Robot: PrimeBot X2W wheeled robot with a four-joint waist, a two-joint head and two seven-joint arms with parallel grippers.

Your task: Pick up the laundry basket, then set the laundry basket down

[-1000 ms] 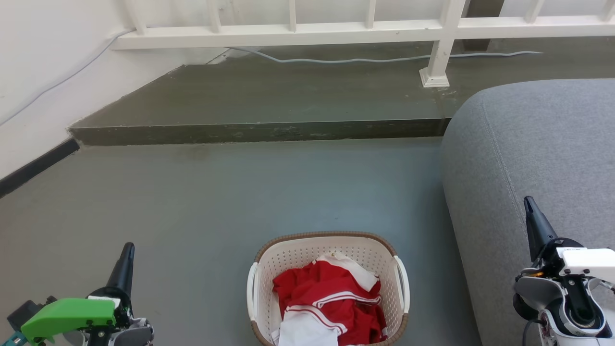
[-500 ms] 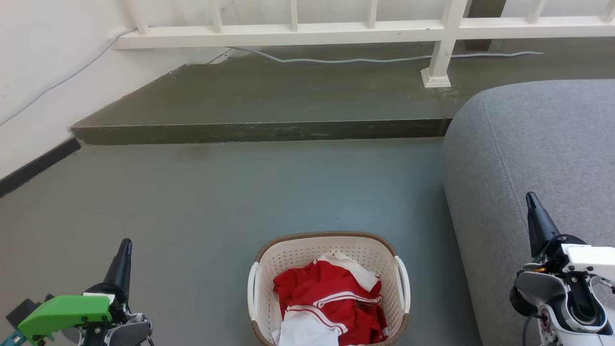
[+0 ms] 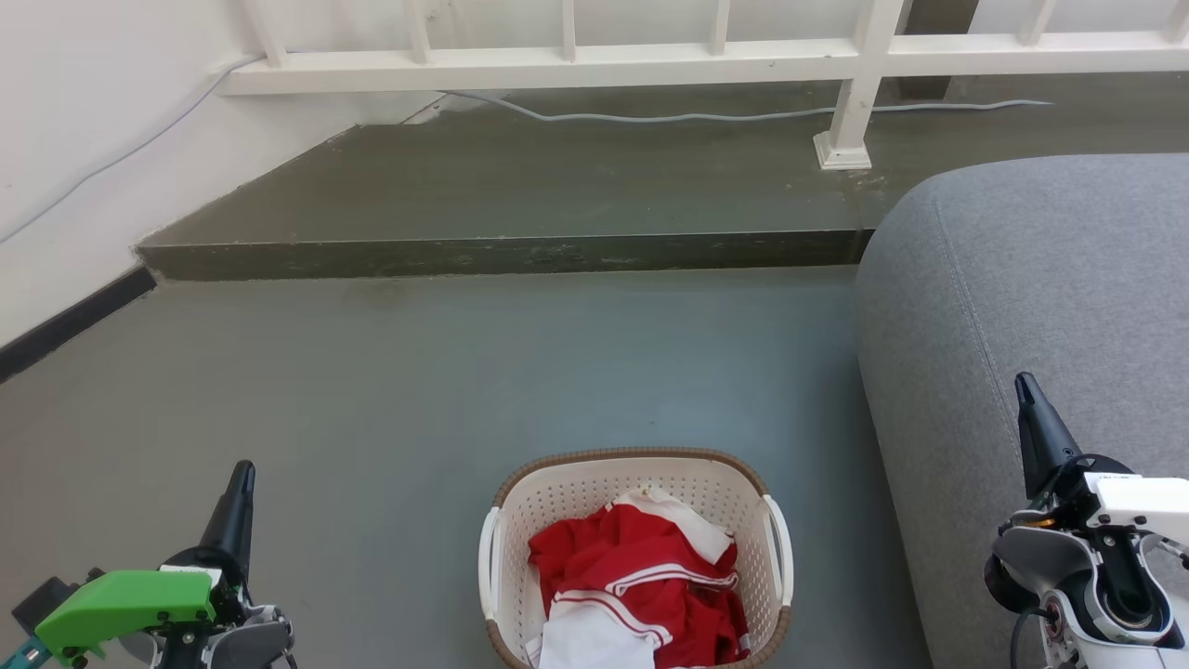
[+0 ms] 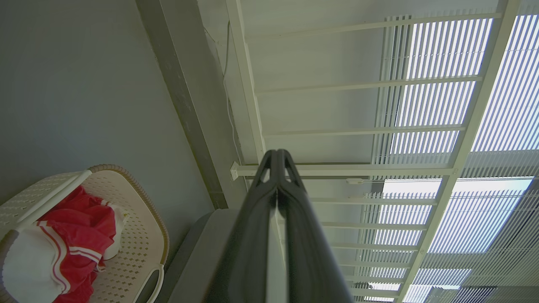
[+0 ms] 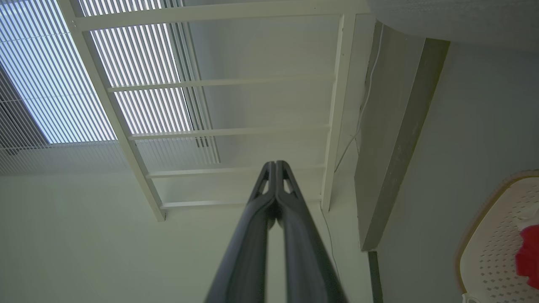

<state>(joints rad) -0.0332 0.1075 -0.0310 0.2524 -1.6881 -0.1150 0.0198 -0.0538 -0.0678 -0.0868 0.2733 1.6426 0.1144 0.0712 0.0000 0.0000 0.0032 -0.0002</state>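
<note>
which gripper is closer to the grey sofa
Right. The right gripper shows against the grey sofa in the head view; the left gripper is across the laundry basket from it.

No legible text, brand, number or sign on any surface. White plastic housing (image 3: 1138, 499) behind the right gripper (image 3: 1025, 383) bears a tiny dark mark near its top edge, possibly print; too small to read.
</note>
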